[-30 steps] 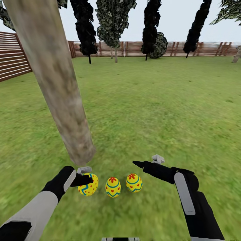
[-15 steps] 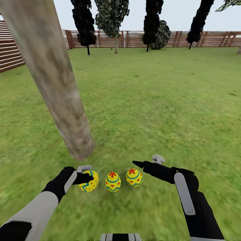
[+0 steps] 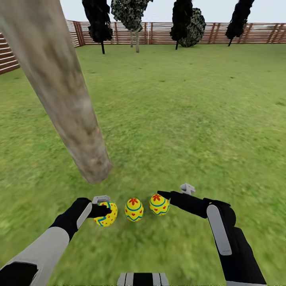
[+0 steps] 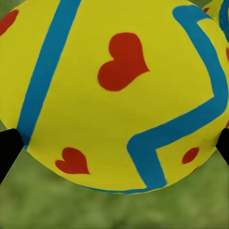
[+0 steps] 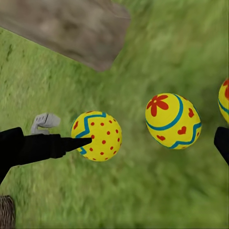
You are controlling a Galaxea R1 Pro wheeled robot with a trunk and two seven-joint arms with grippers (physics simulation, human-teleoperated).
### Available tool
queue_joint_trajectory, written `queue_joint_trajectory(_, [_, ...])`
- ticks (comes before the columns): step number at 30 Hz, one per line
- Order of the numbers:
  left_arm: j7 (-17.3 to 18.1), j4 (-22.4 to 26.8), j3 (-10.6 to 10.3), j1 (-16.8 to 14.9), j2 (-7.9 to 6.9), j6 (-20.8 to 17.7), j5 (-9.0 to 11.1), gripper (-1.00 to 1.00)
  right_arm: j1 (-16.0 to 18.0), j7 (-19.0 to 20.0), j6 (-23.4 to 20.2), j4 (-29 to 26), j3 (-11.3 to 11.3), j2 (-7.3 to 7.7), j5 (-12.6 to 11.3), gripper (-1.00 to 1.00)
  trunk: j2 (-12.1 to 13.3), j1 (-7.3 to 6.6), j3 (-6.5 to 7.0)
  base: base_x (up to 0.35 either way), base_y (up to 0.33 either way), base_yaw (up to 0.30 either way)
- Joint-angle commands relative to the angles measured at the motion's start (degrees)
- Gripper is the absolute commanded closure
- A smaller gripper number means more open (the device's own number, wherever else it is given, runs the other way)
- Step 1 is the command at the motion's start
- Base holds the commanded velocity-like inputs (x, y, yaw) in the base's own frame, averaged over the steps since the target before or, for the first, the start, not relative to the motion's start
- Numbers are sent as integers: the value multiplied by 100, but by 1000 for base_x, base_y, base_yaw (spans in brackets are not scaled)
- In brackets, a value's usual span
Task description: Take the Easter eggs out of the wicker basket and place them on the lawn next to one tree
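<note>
**Three eggs in a row at the foot of the trunk**

On the lawn (image 3: 190, 119), two Easter eggs lie in a line with the one held in the left gripper, just beside the base of the leaning tree (image 3: 67, 103). The left gripper (image 3: 104, 206) is at the left egg (image 3: 106, 213). The left wrist view puts that egg (image 4: 114, 95) squarely between the two dark fingertips (image 4: 7, 150), both against its sides, so it is grasped. The middle egg (image 3: 134, 209) stands free. The right egg (image 3: 159, 204) lies at the tip of the right gripper (image 3: 174, 192), whose fingers are spread with nothing between them. The right wrist view adds the dotted face of the left egg (image 5: 97, 136), a brown wicker scrap (image 5: 5, 212) and the trunk base (image 5: 71, 28).
</note>
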State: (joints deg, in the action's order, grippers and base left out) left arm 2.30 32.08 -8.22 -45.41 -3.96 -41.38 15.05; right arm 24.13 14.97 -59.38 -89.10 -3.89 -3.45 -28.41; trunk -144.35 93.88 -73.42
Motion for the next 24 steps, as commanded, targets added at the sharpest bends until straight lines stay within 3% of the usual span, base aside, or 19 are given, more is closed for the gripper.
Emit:
queue_joint_trajectory(1, [7, 8, -33, -3, -8, -19, 24, 100, 4, 59, -30, -3, -16, -7, 46, -100, -3, 1, -27, 0, 0, 0])
queue_joint_trajectory(17, [7, 17, -38, 5, -8, -5, 24, 100, 4, 59, -30, -3, -7, -7, 46, -100, -21, 35, -315, 0, 0, 0])
queue_joint_trajectory(24, [7, 17, -36, 5, -15, 229, 24, 100, 4, 59, -30, -3, -7, -7, 46, -100, -21, 35, -315, 0, 0, 0])
